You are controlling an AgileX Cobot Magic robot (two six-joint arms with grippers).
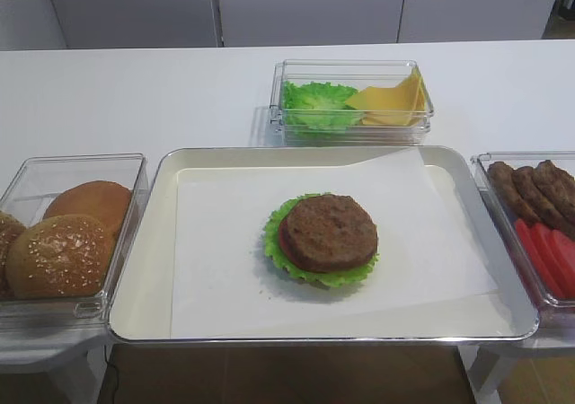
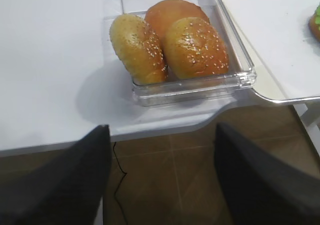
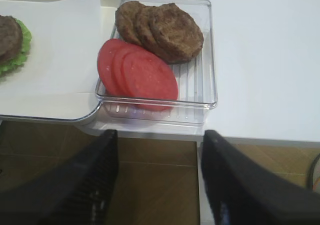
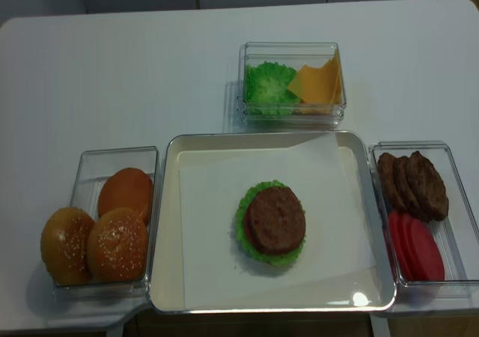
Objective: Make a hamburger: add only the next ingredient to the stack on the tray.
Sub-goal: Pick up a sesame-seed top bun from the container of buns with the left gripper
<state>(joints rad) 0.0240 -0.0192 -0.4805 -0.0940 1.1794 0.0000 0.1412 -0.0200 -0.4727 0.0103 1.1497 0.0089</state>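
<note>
Sesame bun (image 2: 196, 47) sat in the left container (image 2: 240, 77), straight ahead of the left hand (image 2: 160, 177), which hung open and empty (nearer than the right hand (image 3: 157, 177), likewise open); stack (image 1: 322, 239) waited mid-tray (image 1: 135, 287).

Two high views face the tray (image 1: 144, 242); wrist cameras flank it.

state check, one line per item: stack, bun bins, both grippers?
stack: lettuce, tomato, patty on the tray; no bun on top
sesame bun top: in left bin, untouched
smooth bun: same bin, behind
left gripper: open, empty
right gripper: open, empty
</note>
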